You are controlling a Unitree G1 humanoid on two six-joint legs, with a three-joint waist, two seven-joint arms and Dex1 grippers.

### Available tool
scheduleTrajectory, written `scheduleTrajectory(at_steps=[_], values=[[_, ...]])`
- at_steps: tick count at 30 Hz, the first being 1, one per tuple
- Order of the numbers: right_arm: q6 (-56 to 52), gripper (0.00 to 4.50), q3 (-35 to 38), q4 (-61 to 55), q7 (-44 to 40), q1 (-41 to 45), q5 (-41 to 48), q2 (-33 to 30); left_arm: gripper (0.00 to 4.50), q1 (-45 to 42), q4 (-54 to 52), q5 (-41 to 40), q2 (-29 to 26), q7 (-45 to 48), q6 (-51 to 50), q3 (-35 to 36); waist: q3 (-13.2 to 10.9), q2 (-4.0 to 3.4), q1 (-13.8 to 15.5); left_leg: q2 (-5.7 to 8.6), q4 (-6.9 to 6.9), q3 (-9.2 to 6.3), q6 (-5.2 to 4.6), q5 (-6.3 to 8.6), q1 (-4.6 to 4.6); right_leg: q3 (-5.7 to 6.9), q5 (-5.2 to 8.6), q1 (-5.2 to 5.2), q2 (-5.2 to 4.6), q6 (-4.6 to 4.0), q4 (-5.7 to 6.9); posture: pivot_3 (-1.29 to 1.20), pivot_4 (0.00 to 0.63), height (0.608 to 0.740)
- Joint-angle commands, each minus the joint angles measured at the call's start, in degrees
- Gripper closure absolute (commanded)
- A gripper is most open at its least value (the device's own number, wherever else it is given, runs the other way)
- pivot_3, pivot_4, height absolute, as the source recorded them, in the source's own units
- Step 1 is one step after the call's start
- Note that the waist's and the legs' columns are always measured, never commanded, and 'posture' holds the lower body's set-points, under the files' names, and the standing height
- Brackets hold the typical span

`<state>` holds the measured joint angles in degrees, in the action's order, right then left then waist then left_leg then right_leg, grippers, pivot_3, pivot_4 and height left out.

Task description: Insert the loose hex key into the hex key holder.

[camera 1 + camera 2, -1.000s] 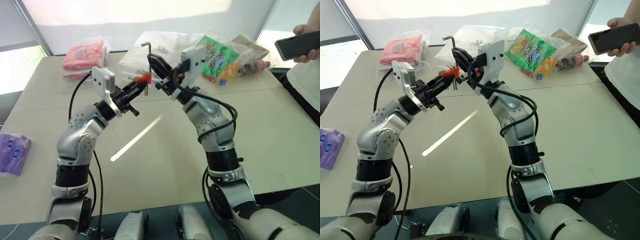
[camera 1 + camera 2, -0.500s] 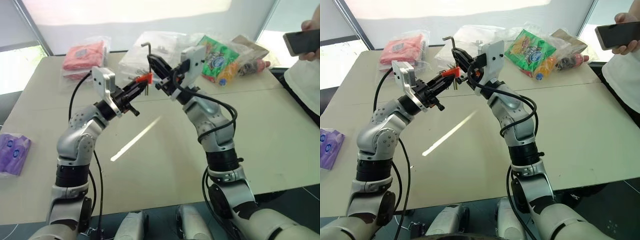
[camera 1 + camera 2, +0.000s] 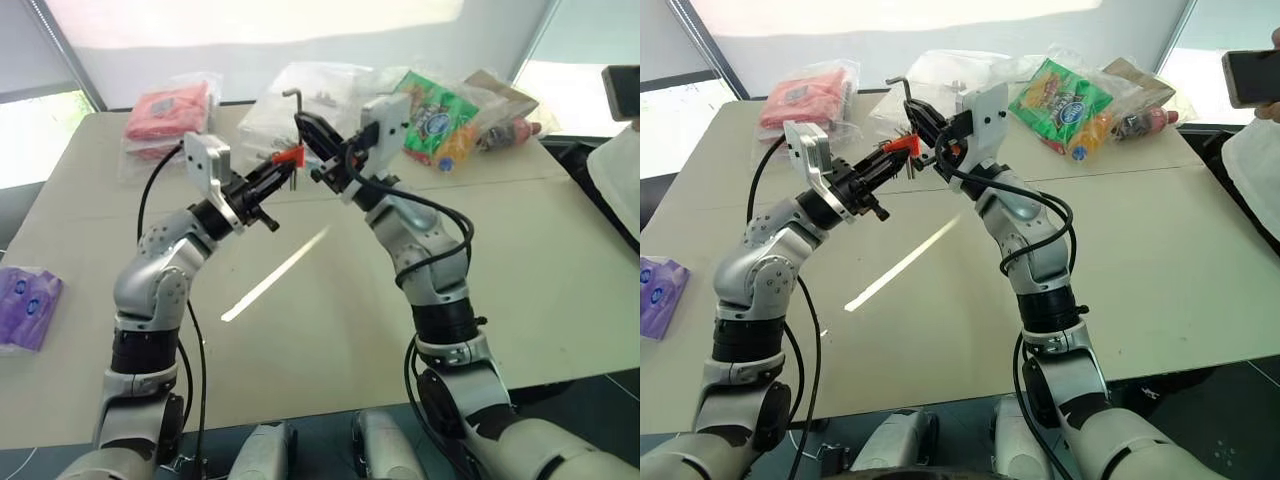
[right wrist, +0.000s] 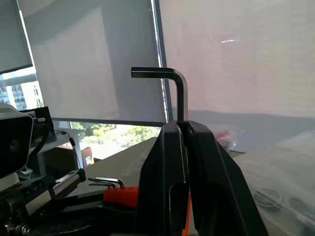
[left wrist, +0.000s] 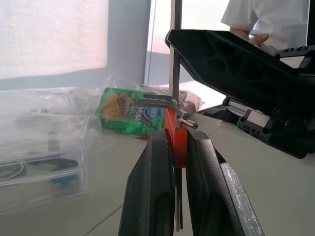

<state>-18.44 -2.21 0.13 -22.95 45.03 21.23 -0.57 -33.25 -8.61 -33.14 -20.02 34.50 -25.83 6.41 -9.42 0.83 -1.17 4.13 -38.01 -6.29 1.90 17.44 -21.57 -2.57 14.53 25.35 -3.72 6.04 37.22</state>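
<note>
Both grippers are raised over the table (image 3: pixel 330 300), nearly tip to tip. My left gripper (image 3: pixel 281 168) is shut on the hex key holder (image 3: pixel 289 155), a small orange-red block with short grey keys sticking out of it. In the left wrist view the holder (image 5: pixel 176 140) is pinched between the fingers (image 5: pixel 152 196). My right gripper (image 3: pixel 304 121) is shut on the loose hex key (image 3: pixel 294 97), an L-shaped steel rod with its bent end pointing up (image 4: pixel 183 96). The key's long leg (image 5: pixel 175 54) comes down right at the holder. Whether it sits in a slot I cannot tell.
At the table's far edge lie a red packet in clear plastic (image 3: pixel 165 110), clear plastic bags (image 3: pixel 330 85) and a green snack bag (image 3: pixel 437 115). A purple packet (image 3: pixel 25 305) lies at the left edge. A person holds a phone (image 3: pixel 622 92) at the far right.
Both arms and what they hold have stayed put. The person's hand with the phone has moved up and to the right, toward the picture's edge.
</note>
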Motion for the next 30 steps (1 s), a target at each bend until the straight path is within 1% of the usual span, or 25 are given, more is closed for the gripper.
scheduleTrajectory(at_steps=[1,8,9,11,14,17,18,21,23,25,27,30], values=[[0.32,4.46,-0.22,-2.21,-0.12,0.59,0.14,0.18,4.5,-1.45,-1.89,-0.32,-0.12,-0.13,0.99,0.7,0.0,0.0,0.0,0.0,0.0,0.0,0.0,0.0,0.0,0.0,0.0,0.0,0.0,0.0,0.0,0.0,0.15,0.74],[0.19,4.46,-0.24,-2.18,-0.27,0.34,0.2,0.23,4.5,-1.77,-1.83,-0.41,-0.11,-0.08,0.96,0.72,0.0,0.0,-0.01,0.0,0.0,0.0,0.0,0.0,0.01,0.0,0.0,0.0,0.0,0.0,0.0,0.0,0.15,0.74],[0.09,4.17,-0.21,-2.12,-0.36,0.34,0.33,0.25,4.5,-1.81,-1.77,-0.4,-0.11,-0.06,0.99,0.72,0.0,0.0,0.0,0.0,0.0,0.0,0.0,0.0,0.0,0.0,0.0,0.0,0.0,0.0,0.0,0.0,0.15,0.74],[-0.16,3.45,-0.27,-2.37,-0.52,0.22,0.44,0.15,4.5,-1.72,-1.87,-0.4,-0.13,-0.05,0.99,0.71,0.0,0.0,-0.01,0.0,0.0,0.0,0.0,0.0,0.0,0.0,0.0,0.0,0.0,0.0,0.0,0.0,0.15,0.74],[-0.57,1.96,-0.02,-3.03,-0.43,-0.09,0.55,-0.11,4.5,-1.62,-1.94,-0.37,-0.11,-0.05,1.0,0.69,0.0,0.0,-0.01,0.0,0.0,0.0,0.0,0.0,0.0,0.0,0.0,0.0,0.0,0.0,0.0,0.0,0.15,0.74],[-1.96,1.96,0.85,-4.42,-0.28,-0.73,1.63,-0.65,4.5,-1.58,-1.92,-0.31,-0.12,-0.08,1.06,0.71,0.0,0.0,0.0,0.0,0.0,0.0,0.0,0.0,0.0,0.0,0.0,0.0,0.0,0.0,0.0,0.0,0.15,0.74],[-4.33,1.96,1.85,-6.53,-1.3,-1.81,3.96,-1.9,4.5,-1.51,-1.95,-0.3,-0.07,-0.18,1.08,0.75,0.0,0.0,0.01,0.0,0.0,-0.01,0.0,0.0,0.0,0.0,0.0,0.0,0.0,0.0,0.0,0.0,0.15,0.74],[-14.94,1.96,5.73,-15.28,-7.4,-6.65,15.81,-8.46,4.5,-1.33,-1.95,-0.72,0.23,-0.63,0.56,1.0,0.0,0.0,0.59,0.02,-0.02,-0.08,0.0,0.0,-0.03,0.04,0.0,-0.04,-0.03,0.0,-0.03,0.0,0.15,0.74],[-19.1,1.96,7.98,-18.5,-9.53,-9.12,21.14,-12.59,4.5,-1.21,-1.73,-0.97,0.33,-0.46,0.01,0.75,-0.01,0.01,0.55,0.05,-0.1,-0.12,-0.03,0.02,-0.15,0.07,0.0,-0.07,-0.07,0.0,-0.14,0.0,0.15,0.74],[-21.81,1.96,10.25,-19.94,-10.8,-11.25,24.46,-16.21,4.5,-0.96,-1.38,-1.5,0.63,-0.04,-0.77,0.28,-0.01,0.01,0.44,0.06,-0.13,-0.07,-0.06,0.03,-0.16,0.06,0.0,-0.06,-0.07,0.01,-0.15,0.0,0.15,0.74],[-23.37,1.96,12.17,-20.34,-11.96,-13.41,25.85,-20.03,4.5,-0.84,-0.64,-2.68,1.52,0.3,-2.37,-0.23,0.0,0.0,0.29,0.01,-0.1,-0.07,-0.3,0.17,-0.11,0.06,0.0,-0.05,-0.03,0.01,-0.12,0.0,0.15,0.74],[-22.57,1.96,14.02,-19.4,-12.12,-15.79,24.03,-24.58,4.5,-1.87,2.35,-6.22,5.2,-0.89,-6.52,0.01,0.0,0.0,0.47,0.0,-0.05,-0.08,-0.31,0.18,-0.06,0.07,0.0,-0.07,-0.01,0.0,-0.09,0.0,0.15,0.74]])
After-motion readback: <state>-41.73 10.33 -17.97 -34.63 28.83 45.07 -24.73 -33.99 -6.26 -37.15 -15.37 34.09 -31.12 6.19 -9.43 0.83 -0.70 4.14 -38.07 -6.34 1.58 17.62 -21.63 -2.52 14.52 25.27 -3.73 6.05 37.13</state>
